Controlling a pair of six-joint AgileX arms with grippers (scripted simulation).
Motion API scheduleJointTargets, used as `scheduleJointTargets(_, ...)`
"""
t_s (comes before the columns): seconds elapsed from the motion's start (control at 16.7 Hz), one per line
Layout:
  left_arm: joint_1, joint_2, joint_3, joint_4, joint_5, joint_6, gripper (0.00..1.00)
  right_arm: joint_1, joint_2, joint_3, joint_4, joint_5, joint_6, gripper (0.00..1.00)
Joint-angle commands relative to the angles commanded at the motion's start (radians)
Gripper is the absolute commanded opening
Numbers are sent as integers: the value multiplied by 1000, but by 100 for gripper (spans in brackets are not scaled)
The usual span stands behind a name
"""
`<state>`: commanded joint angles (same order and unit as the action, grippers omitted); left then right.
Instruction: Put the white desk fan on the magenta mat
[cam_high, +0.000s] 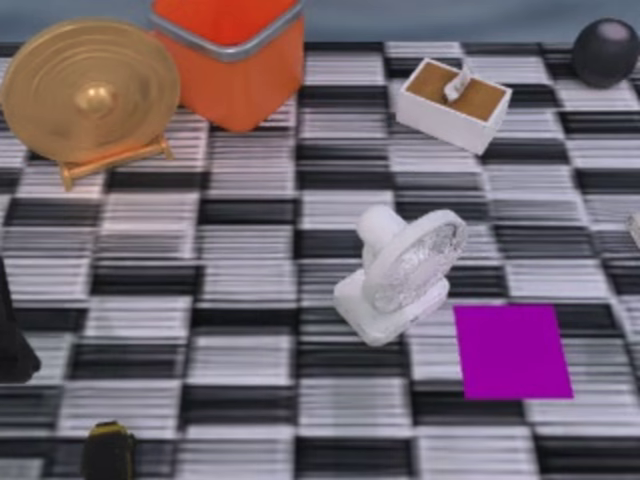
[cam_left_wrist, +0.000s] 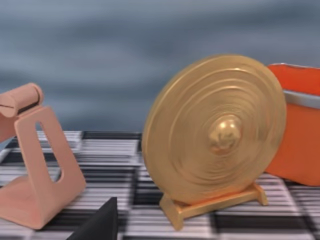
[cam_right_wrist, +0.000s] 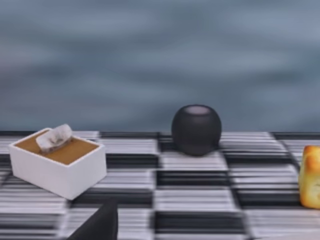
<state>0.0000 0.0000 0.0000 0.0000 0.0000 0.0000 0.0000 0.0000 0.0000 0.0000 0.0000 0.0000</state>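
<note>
- Upper left of the top view: one gold disc (cam_high: 88, 95) on a stand, one orange bin (cam_high: 235, 55).
- Middle: one white desk fan (cam_high: 400, 275), standing just left of one magenta mat (cam_high: 512, 351), not on it.
- Upper right: one white box (cam_high: 455, 102), one black ball (cam_high: 606, 50).
- Both grippers: empty.

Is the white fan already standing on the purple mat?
No. In the top view the white desk fan stands on the checkered table beside the magenta mat, to the mat's left.
</note>
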Motion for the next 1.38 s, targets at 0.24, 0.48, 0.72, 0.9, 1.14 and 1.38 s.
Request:
scheduleJointTargets(0.24, 0, 0, 0, 0, 0, 0, 100, 8, 30, 20, -29, 4, 19, 100)
scheduleJointTargets(0.48, 0, 0, 0, 0, 0, 0, 100, 49, 206, 153, -192, 27, 138, 100)
scheduleJointTargets(0.72, 0, 0, 0, 0, 0, 0, 100, 119, 498, 411, -432, 58, 349, 100)
scheduleJointTargets(0.9, 0, 0, 0, 0, 0, 0, 100, 187, 751, 671, -627, 75, 547, 100)
scheduleJointTargets(1.14, 0, 0, 0, 0, 0, 0, 100, 297, 1107, 1075, -883, 78, 836, 100)
scheduleJointTargets(1.38, 0, 0, 0, 0, 0, 0, 100, 414, 1467, 1479, -1121, 65, 1118, 100)
